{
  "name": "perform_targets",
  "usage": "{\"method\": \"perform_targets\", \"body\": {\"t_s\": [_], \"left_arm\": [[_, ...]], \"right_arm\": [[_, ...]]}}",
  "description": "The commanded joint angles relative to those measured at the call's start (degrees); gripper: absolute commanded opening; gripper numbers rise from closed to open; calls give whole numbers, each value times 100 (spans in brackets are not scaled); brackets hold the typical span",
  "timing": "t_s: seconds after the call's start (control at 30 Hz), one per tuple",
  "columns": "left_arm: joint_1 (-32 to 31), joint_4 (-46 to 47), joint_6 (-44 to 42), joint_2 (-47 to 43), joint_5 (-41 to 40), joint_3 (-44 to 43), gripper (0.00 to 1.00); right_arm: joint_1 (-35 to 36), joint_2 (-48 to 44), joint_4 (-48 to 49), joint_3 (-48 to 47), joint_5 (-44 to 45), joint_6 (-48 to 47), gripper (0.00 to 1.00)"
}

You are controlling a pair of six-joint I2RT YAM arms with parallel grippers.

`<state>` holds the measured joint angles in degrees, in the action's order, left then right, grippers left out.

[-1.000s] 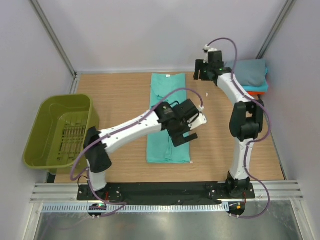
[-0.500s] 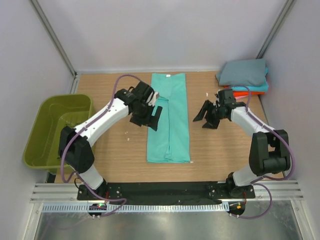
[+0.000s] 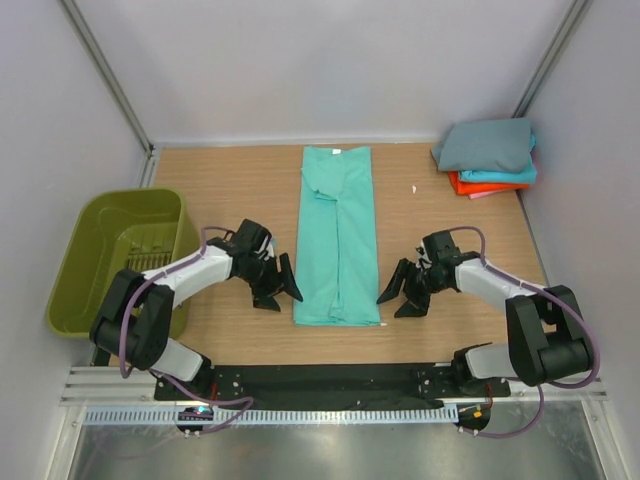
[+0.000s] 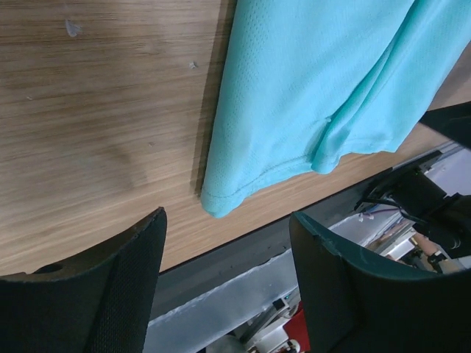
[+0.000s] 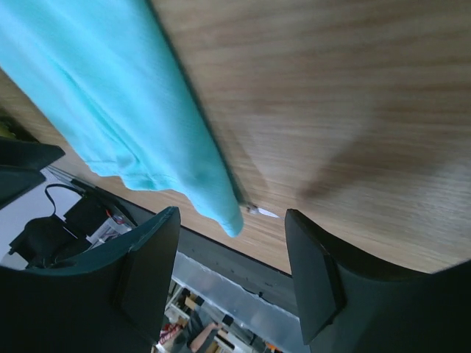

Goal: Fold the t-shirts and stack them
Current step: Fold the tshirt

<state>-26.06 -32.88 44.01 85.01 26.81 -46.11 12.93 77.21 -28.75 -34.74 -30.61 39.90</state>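
Wooden surface (image 3: 230,190) across the whole work area. Olive-green basket (image 3: 95,240) at left edge, upright. Mint-green t-shirt (image 3: 338,235) at centre, lying flat, folded to a long strip running near to far. Stack of folded t-shirts (image 3: 490,160) in far right corner: slate grey on top, cyan beneath, orange-red at bottom. Left end effector (image 3: 283,299) low, just left of the strip's near left corner; fingers (image 4: 96,294) spread apart, gripping nothing. Right end effector (image 3: 396,303) low, just right of the near right corner; likewise parted, gripping nothing.
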Motion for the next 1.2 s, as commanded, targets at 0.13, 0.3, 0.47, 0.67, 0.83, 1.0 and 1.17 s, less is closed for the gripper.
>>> {"method": "perform_targets", "body": {"t_s": [0.13,0.3,0.47,0.67,0.83,1.0,1.17], "left_arm": [[75,994,617,-90,281,426,68],[84,1206,881,-81,255,752,65],[84,1109,925,-55,176,884,64],[58,1170,1004,191,228,928,59],[-39,1293,1057,314,237,884,54],[-153,1337,1101,314,202,919,52],[-162,1346,1127,349,167,998,47]], "right_arm": [[245,-136,423,380,-270,343,64],[447,-31,748,398,-375,501,62],[640,66,915,442,-419,624,60],[825,128,942,495,-411,651,55],[1027,250,1108,574,-454,738,49],[1141,417,1468,600,-481,870,43],[1142,462,1636,626,-481,932,39]]}}
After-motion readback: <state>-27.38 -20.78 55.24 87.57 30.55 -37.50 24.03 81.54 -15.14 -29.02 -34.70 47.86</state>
